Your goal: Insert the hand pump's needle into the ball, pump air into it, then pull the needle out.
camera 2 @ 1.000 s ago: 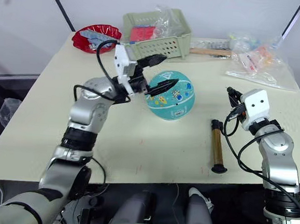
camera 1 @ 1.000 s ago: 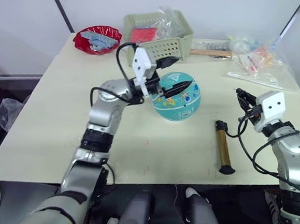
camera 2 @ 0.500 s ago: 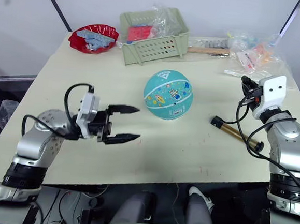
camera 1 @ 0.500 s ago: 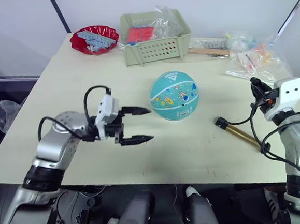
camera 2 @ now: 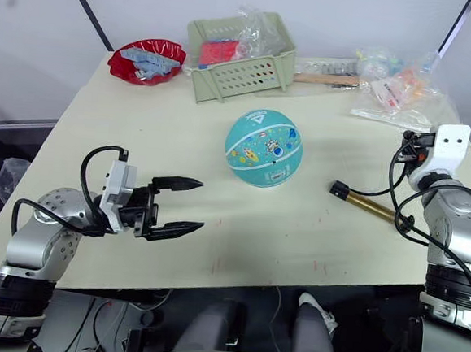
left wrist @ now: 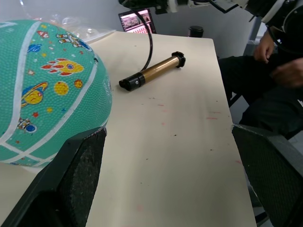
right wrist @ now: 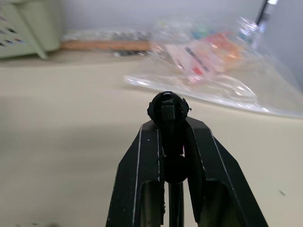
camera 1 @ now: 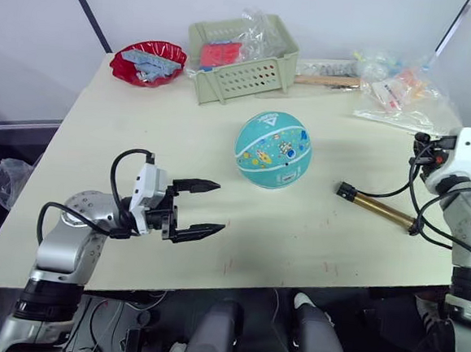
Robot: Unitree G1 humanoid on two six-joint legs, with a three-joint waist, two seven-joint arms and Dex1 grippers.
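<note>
The teal ball (camera 1: 273,150) with cartoon prints rests mid-table; the left wrist view has it close by (left wrist: 42,90). My left gripper (camera 1: 221,207) hovers open and empty at the front left, a hand's width short of the ball. The brass hand pump (camera 1: 376,208) lies flat to the ball's right. Its black hose (camera 1: 397,191) curves up to my right gripper (camera 1: 422,143) at the table's right edge. In the right wrist view that gripper (right wrist: 168,127) is shut on the hose's black end fitting (right wrist: 166,105). The needle pin itself cannot be made out.
At the back stand a green basket (camera 1: 244,62), a red bowl (camera 1: 152,61), clear plastic bags (camera 1: 401,95) and a wooden-handled tool (camera 1: 329,81). A seated person (left wrist: 270,52) is beyond the table's right edge in the left wrist view.
My left gripper has left the ball and drawn back to the front left, staying open. My right gripper has moved right with the hose end, dragging and turning the pump.
</note>
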